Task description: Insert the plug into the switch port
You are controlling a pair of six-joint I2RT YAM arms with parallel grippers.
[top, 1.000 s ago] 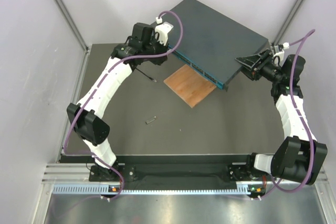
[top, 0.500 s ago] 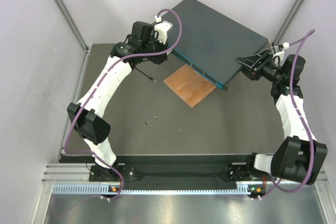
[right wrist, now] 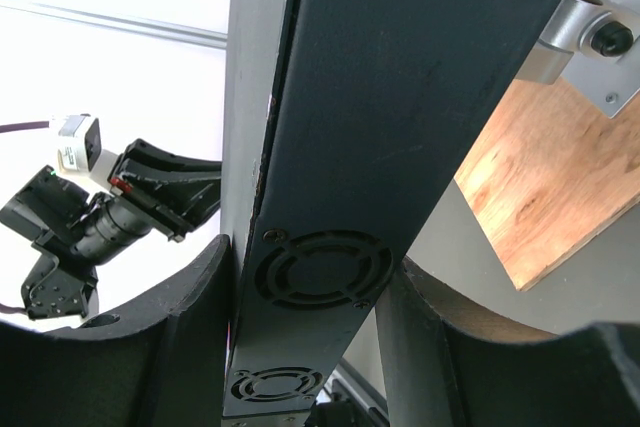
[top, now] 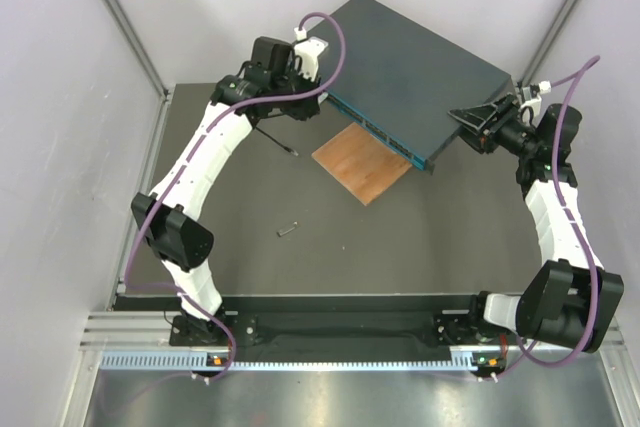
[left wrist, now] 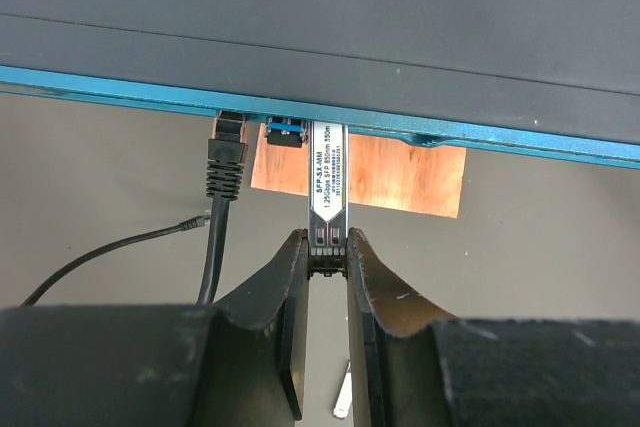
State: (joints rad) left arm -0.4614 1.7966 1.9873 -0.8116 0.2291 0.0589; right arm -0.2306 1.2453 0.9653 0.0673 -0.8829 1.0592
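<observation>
Item 1: plug [left wrist: 226, 147] on black cable [left wrist: 212, 247], seated in a switch port [left wrist: 231, 119], just left of my left claw [left wrist: 328, 247].
Item 2: left claw, pinching a silver labelled module [left wrist: 327, 177], its far end at the teal face of the switch [left wrist: 320, 7].
Item 3: my right claw [right wrist: 310, 292], clamped across the switch's vented end.

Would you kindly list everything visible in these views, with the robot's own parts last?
Network switch: one, dark blue-grey, teal front, far side of table.
Wooden board: one, brown, partly under the switch's front edge.
Silver module: one, labelled, tip at the switch's front.
Plug: one, black, seated in the switch's front beside the module.
Cables: two, black, one trailing from the plug, a thinner one with its end loose.
Grey piece: one, small, loose mid-table.
Table: one, dark grey.
Left arm, right arm: white and black.
Left fingers: black, shut on the silver module.
Right fingers: black, clamping the switch's end.
</observation>
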